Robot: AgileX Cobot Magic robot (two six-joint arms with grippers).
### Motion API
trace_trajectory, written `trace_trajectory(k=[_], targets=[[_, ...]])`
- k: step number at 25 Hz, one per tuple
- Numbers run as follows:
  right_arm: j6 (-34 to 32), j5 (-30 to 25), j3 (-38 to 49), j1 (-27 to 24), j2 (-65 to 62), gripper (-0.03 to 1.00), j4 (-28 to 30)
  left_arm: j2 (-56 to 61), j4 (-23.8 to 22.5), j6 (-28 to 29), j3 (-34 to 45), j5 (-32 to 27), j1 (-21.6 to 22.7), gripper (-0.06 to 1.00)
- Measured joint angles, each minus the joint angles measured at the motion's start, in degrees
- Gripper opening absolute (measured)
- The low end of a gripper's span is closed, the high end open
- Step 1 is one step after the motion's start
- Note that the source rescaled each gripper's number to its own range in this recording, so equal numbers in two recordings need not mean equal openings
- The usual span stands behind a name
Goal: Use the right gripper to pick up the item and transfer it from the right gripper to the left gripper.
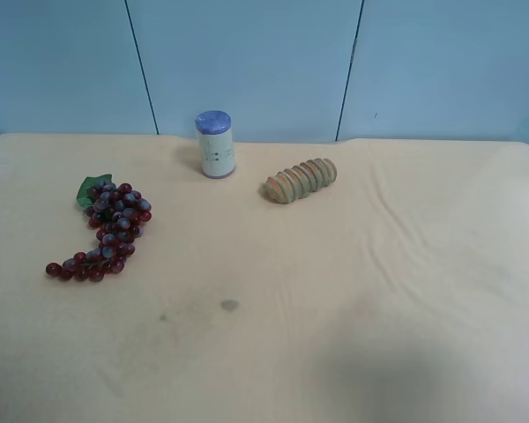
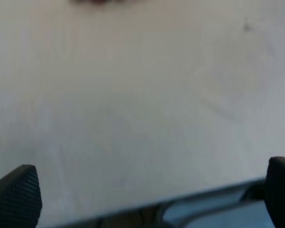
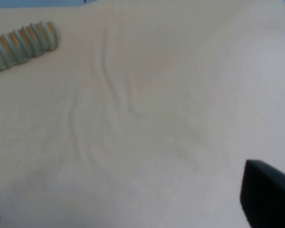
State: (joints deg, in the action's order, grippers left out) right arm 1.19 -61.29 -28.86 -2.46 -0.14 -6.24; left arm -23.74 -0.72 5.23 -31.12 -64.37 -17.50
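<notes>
The bunch of dark red and purple grapes [image 1: 110, 233] with one green leaf lies on the tan table [image 1: 379, 291] at the exterior high view's left. No arm shows in that view. The right gripper [image 3: 123, 194] is open and empty above bare tabletop; only its black fingertips [image 3: 268, 194] show at the frame's edges. The grapes do not show in the right wrist view. The left gripper [image 2: 152, 173] is open and empty, well above the table near its edge. A dark red blur [image 2: 99, 1] at that frame's border may be the grapes.
A white cylinder with a blue cap [image 1: 215, 144] stands at the back of the table. A ridged tan bread-like roll [image 1: 301, 180] lies beside it and also shows in the right wrist view [image 3: 23, 42]. A small dark stain [image 1: 229, 305] marks the cloth.
</notes>
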Motion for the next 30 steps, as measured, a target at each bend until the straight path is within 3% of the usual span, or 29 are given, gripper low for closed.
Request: trace_trajectory(k=[5, 15, 23, 30], targets=[[-0.05, 0.00, 0.00, 0.00, 0.00, 1.00, 0.00, 0.00, 1.56, -4.07, 1.87, 3.55, 0.00, 0.90], [-0.05, 0.00, 0.00, 0.00, 0.00, 1.00, 0.00, 7.85, 1.80, -4.28, 1.98, 4.11, 0.00, 0.91], [-0.05, 0.00, 0.00, 0.00, 0.00, 1.00, 0.00, 21.97, -1.79, 0.82, 1.98, 4.11, 0.00, 0.89], [-0.05, 0.00, 0.00, 0.00, 0.00, 1.00, 0.00, 23.91, -5.21, 5.15, 1.98, 3.88, 0.04, 0.87]])
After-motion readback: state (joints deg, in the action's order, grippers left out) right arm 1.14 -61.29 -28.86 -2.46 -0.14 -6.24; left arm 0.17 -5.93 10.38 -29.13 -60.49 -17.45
